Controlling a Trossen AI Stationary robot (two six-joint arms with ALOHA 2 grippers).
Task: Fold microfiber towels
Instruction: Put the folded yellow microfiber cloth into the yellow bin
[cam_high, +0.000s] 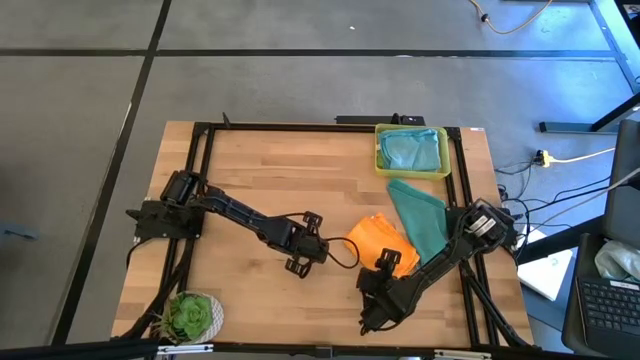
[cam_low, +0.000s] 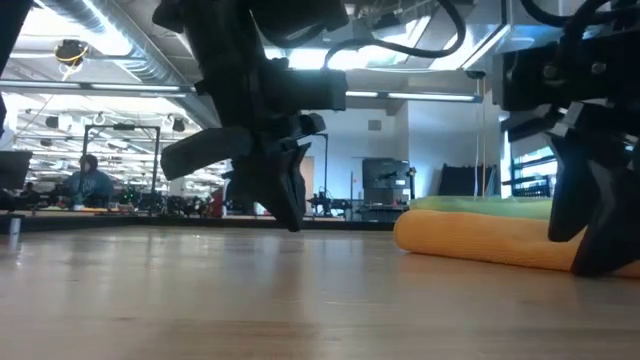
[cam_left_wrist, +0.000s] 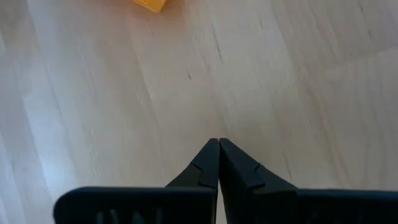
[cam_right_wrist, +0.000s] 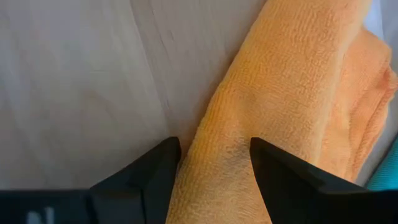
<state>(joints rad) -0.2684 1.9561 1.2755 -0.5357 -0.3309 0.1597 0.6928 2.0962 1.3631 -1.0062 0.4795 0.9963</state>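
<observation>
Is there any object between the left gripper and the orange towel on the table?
Nothing visible does. The left gripper, fingers shut and empty, hangs over bare wood beside the orange towel. The right gripper is open, its fingers already astride that towel's folded edge.

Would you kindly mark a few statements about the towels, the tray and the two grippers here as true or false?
1. The orange towel lies on the wooden table. True.
2. The left gripper is wide open. False: its fingers are pressed together over bare wood.
3. The yellow tray holds a light blue towel. True.
4. The right gripper is far from any cloth. False: its open fingers straddle a fold of the orange towel.
5. The teal towel is inside the tray. False: it lies on the table, between the tray and the orange towel.
</observation>
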